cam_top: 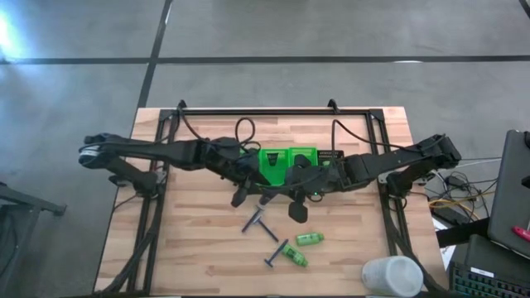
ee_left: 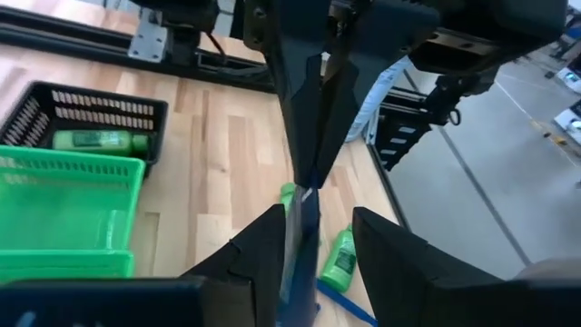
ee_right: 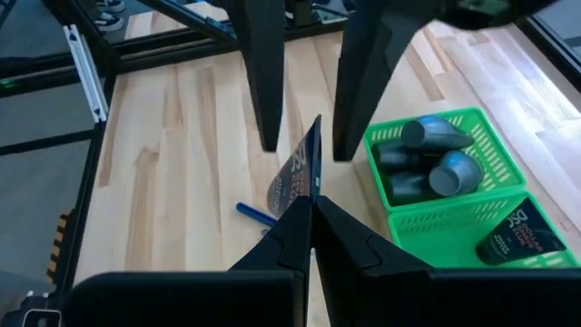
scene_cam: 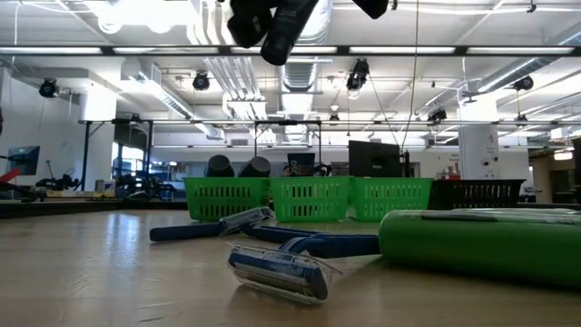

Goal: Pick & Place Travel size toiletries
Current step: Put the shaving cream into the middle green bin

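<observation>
My right gripper [ee_right: 313, 211] is shut on a dark flat tube [ee_right: 300, 173] above the middle of the table [cam_top: 190, 248]. The tube also shows in the high view [cam_top: 298, 212]. My left gripper [ee_left: 320, 259] is open and empty, and faces the tube from the table's left. In both wrist views its fingers [ee_right: 263, 100] frame the tube without touching it. Three dark razors [cam_top: 257, 222] [cam_top: 276, 254] and two green mini bottles [cam_top: 310, 239] [cam_top: 294, 257] lie flat on the table, nearer its near edge. My right gripper pinches the tube's upper end [ee_left: 310, 193] between its two fingertips. The fingers come slanting down from the table's right. The tube hangs below them, clear of the table, with its lower end [ee_left: 302, 272] free.
The green three-compartment tray [cam_top: 267, 157] stands at the middle far side, with grey bottles [ee_right: 436, 163] in one compartment and a dark tube [ee_right: 508, 241] in another. The black slotted bin [ee_left: 36, 104] beside it holds a green bottle [ee_left: 95, 141]. A white round container [cam_top: 392, 276] stands at the near right corner.
</observation>
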